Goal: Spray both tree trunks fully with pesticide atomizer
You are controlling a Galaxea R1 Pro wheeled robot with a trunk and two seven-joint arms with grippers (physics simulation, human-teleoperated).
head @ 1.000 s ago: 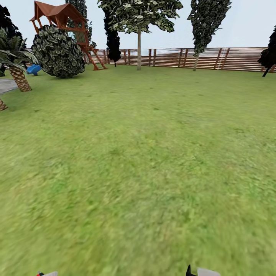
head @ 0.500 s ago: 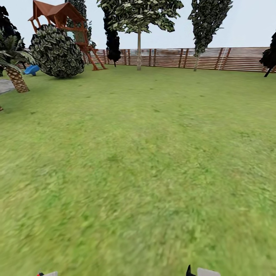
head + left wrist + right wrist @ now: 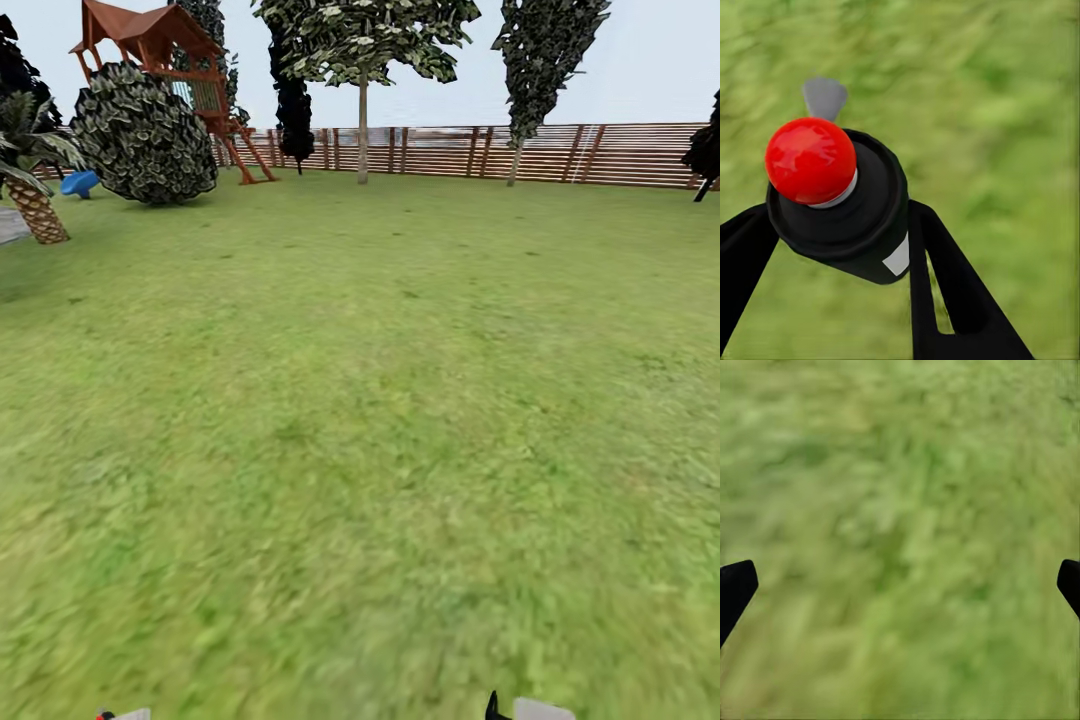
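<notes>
Atomizer in hand, out on the lawn

Left gripper (image 3: pixel 832 225) is clamped around the pesticide atomizer (image 3: pixel 844 206), red cap up, sitting mid-left in the left wrist view. Right gripper (image 3: pixel 900 585) hangs spread wide over blurry grass (image 3: pixel 380 420). Further out: wooden fence (image 3: pixel 560 152) along the top, thin-stemmed leafy tree (image 3: pixel 362 60) top centre, playhouse (image 3: pixel 165 55) upper left.

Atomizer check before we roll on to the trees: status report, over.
Left gripper shut on the pesticide atomizer. Right gripper open over grass. Lawn ahead, thick palm trunk in sight at far left.
</notes>
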